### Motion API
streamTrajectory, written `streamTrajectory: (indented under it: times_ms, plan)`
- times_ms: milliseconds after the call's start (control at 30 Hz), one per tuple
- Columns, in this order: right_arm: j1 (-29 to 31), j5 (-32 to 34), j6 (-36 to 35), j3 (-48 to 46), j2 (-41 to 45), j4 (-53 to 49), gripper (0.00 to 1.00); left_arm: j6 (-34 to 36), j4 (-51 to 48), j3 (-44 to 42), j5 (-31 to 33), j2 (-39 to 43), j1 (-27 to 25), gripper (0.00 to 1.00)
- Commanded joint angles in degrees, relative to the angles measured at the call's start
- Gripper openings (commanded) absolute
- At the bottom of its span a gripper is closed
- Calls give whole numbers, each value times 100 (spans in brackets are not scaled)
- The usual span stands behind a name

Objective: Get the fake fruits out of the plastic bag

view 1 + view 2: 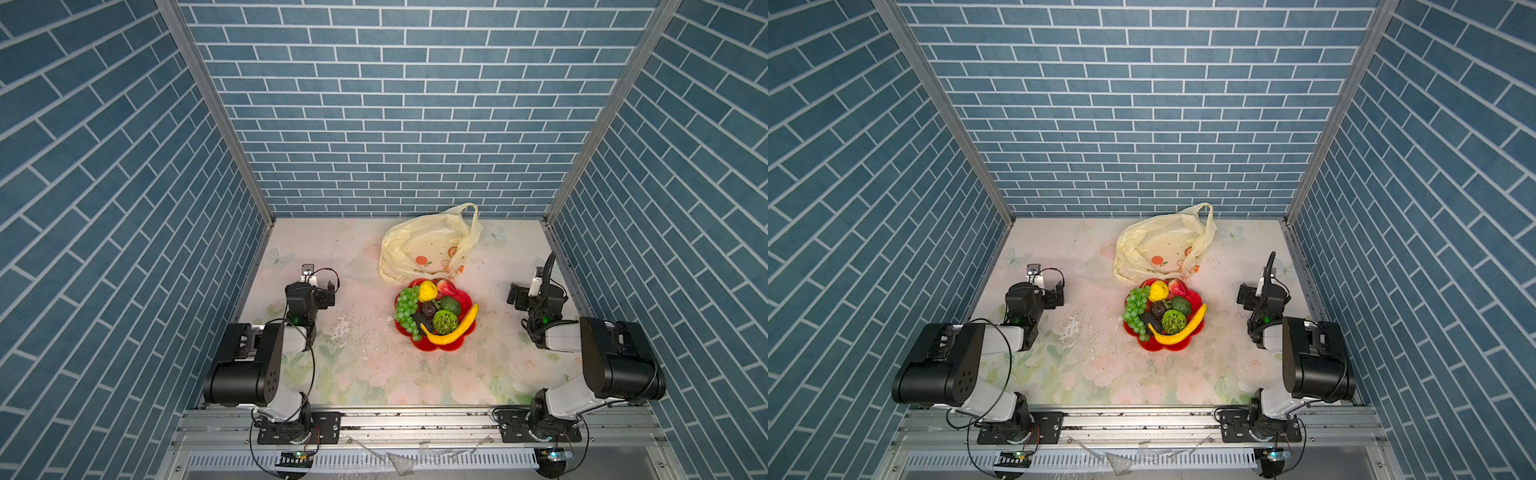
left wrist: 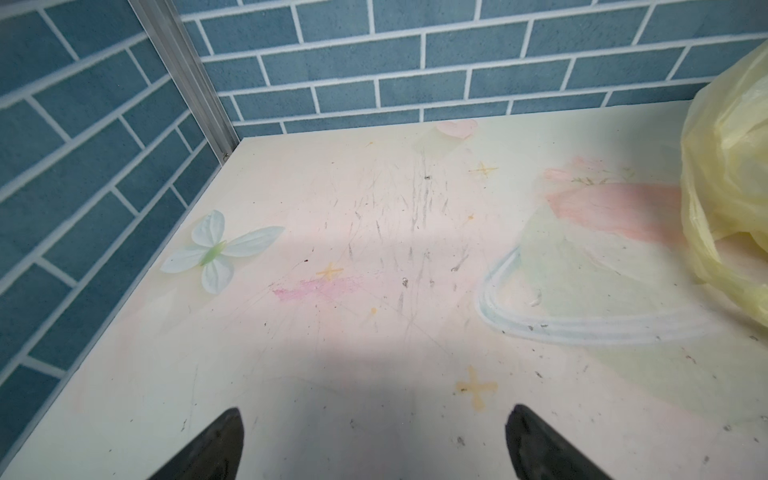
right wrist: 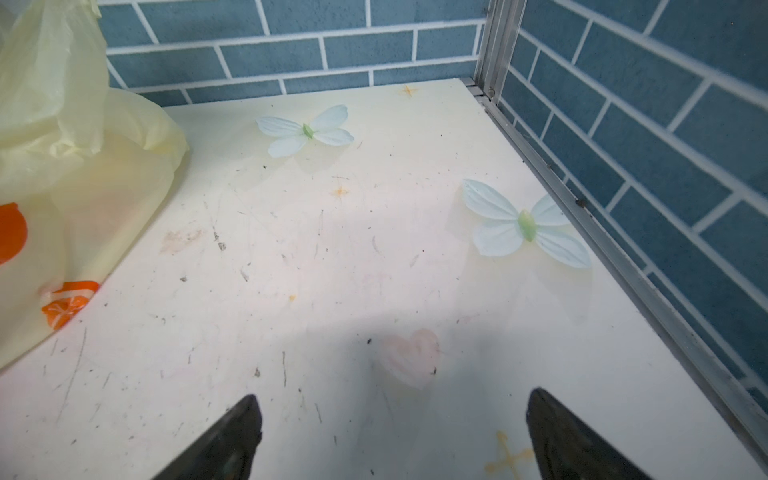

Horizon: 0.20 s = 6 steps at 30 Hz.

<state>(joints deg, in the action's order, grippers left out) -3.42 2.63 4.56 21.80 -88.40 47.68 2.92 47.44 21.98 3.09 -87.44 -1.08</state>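
Resting heaped on the red flower-shaped plate (image 1: pixel 464 298), the fake fruits (image 1: pixel 432 316) lie outside the plastic bag (image 1: pixel 419 245) in both top views. The bag sits slumped and crumpled on the table (image 1: pixel 374 374) directly behind the plate, its near edge meeting the plate's far rim. On the plate, the green grape bunch (image 1: pixel 406 309) runs along the left side. The banana (image 1: pixel 455 332) curves across the near-right rim. The yellow lump (image 1: pixel 428 291) and strawberry (image 1: pixel 447 286) lie at the far edge next to the bag. Dark brown pieces (image 1: pixel 428 309) and green round ones (image 1: pixel 445 322) fill the middle. The left gripper (image 2: pixel 376 415) is well to the left of the plate and the right gripper (image 3: pixel 392 397) well to its right, each with jaws spread wide over bare, scuffed table. A patch of pale scuffs (image 1: pixel 345 328) marks the table between the plate and the left gripper. Printed butterflies (image 3: pixel 525 224) lie beyond the right jaws, away from the plate.
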Motion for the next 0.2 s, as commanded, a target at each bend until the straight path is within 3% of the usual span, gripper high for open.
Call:
streamTrajectory:
  times_ms: [0,167]
  plan:
    - [6,-24,-27,13,32,246,99,94,37,97,-80,-23,-32,99]
    - [13,281,67,-176,52,592,99,181,158,27,94,-2,-149,99]
